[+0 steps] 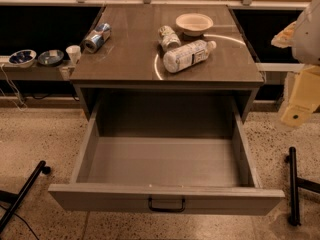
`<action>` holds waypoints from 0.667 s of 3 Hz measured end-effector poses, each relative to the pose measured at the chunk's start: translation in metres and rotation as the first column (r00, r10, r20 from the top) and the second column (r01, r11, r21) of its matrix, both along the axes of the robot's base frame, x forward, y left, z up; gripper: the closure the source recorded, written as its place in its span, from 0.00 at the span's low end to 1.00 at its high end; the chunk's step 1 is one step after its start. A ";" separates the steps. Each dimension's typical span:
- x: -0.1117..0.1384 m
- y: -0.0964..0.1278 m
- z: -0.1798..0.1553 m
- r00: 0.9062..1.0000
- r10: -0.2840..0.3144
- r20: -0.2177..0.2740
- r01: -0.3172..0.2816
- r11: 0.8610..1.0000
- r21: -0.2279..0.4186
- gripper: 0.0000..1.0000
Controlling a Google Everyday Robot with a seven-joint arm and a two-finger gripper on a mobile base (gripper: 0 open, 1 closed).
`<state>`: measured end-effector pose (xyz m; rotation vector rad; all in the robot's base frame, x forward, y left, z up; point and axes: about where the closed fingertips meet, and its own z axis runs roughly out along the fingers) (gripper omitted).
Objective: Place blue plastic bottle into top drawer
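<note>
The blue plastic bottle point(187, 55) lies on its side on the cabinet top, white cap pointing to the back right. The top drawer point(100, 198) is pulled fully out below it, and its inside is bare. A dark pull handle point(166, 204) sits at the centre of its front panel. My gripper point(299, 104) hangs at the right edge of the view, beside the cabinet and well to the right of the bottle, with nothing seen in it.
A short silvery can point(168, 37) lies just behind the bottle, next to a pale bowl point(194, 23). A blue-and-silver soda can point(97, 37) lies at the top's left edge. Two bowls point(22, 57) and a cup point(73, 53) sit on a low shelf at left. Black stand legs point(293, 184) are on the floor at right.
</note>
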<state>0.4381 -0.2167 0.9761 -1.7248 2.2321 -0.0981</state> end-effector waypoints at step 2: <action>0.040 0.021 0.018 0.994 0.092 0.059 -0.090 0.995 -0.039 0.00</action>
